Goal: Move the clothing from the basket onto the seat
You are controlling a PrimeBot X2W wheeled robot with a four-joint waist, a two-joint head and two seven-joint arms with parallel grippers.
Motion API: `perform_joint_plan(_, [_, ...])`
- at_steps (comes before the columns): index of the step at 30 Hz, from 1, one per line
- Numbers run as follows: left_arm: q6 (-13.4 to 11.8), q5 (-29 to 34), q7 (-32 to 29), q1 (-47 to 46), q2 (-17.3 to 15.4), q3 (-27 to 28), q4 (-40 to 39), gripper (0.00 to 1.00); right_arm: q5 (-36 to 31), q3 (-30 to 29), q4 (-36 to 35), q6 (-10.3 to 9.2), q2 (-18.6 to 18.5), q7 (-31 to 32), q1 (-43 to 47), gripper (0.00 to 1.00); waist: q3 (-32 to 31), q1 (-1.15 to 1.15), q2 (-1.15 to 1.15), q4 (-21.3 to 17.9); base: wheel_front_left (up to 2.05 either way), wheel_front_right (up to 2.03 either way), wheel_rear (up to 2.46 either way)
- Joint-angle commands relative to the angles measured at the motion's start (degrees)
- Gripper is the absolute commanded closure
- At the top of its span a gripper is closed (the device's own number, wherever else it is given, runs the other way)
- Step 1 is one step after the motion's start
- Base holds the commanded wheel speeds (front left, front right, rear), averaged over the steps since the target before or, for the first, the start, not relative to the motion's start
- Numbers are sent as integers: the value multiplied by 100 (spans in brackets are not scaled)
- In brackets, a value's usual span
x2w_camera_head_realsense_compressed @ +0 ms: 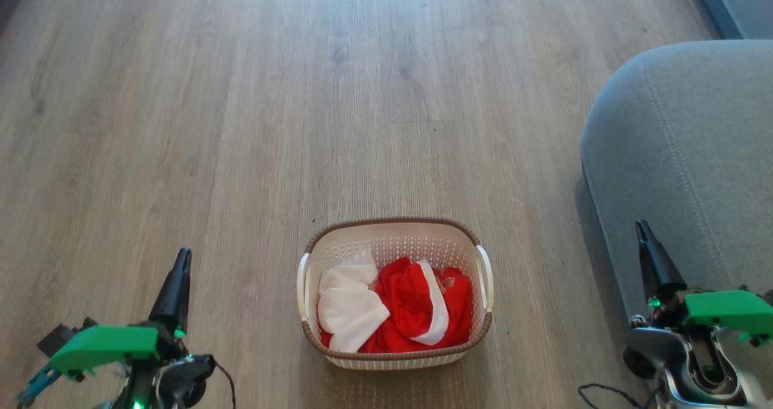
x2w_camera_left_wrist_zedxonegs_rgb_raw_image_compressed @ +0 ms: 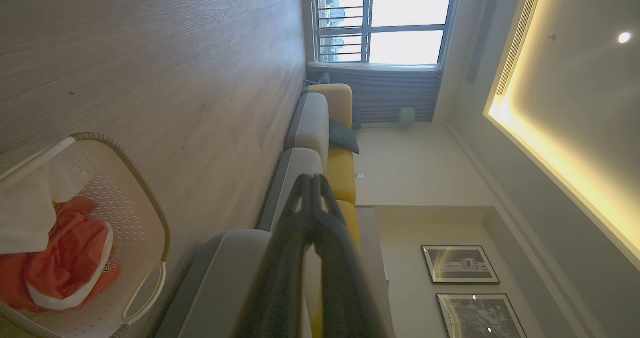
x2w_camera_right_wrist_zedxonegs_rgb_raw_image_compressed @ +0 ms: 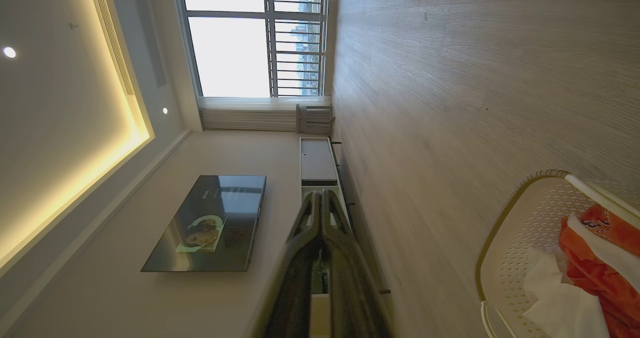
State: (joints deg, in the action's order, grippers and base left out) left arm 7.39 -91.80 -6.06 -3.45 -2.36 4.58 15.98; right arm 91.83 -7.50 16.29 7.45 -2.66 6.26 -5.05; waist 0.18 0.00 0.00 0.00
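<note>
The cream basket (x2w_camera_head_realsense_compressed: 395,237) with a brown rim stands on the wood floor, low in the middle of the head view. Inside it lies the clothing: a red garment with white trim (x2w_camera_head_realsense_compressed: 423,312) and a white piece (x2w_camera_head_realsense_compressed: 347,306). The grey seat (x2w_camera_head_realsense_compressed: 682,149) rises at the right. My left gripper (x2w_camera_head_realsense_compressed: 183,255) is shut and empty at the lower left, well left of the basket. My right gripper (x2w_camera_head_realsense_compressed: 640,225) is shut and empty at the lower right, in front of the seat's edge. The left wrist view has the basket (x2w_camera_left_wrist_zedxonegs_rgb_raw_image_compressed: 145,213) at its lower left; the right wrist view has the basket (x2w_camera_right_wrist_zedxonegs_rgb_raw_image_compressed: 505,228) at its lower right.
Bare wood floor (x2w_camera_head_realsense_compressed: 272,95) stretches ahead of the basket and to its left. A long sofa with yellow backs (x2w_camera_left_wrist_zedxonegs_rgb_raw_image_compressed: 342,173) runs toward a window. A television (x2w_camera_right_wrist_zedxonegs_rgb_raw_image_compressed: 210,223) hangs on the wall above a low cabinet (x2w_camera_right_wrist_zedxonegs_rgb_raw_image_compressed: 317,161).
</note>
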Motion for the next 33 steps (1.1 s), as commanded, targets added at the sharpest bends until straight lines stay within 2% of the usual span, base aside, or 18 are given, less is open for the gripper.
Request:
perform_joint_plan(1, [10,-39,-41,-273,-52,192,-195,100,35,100,-226,3,-21,21,-113,100,0,0,0,0,0,0,0])
perform_joint_plan(33, [10,-39,-41,-273,-52,192,-195,100,35,100,-226,3,-21,21,-113,100,0,0,0,0,0,0,0])
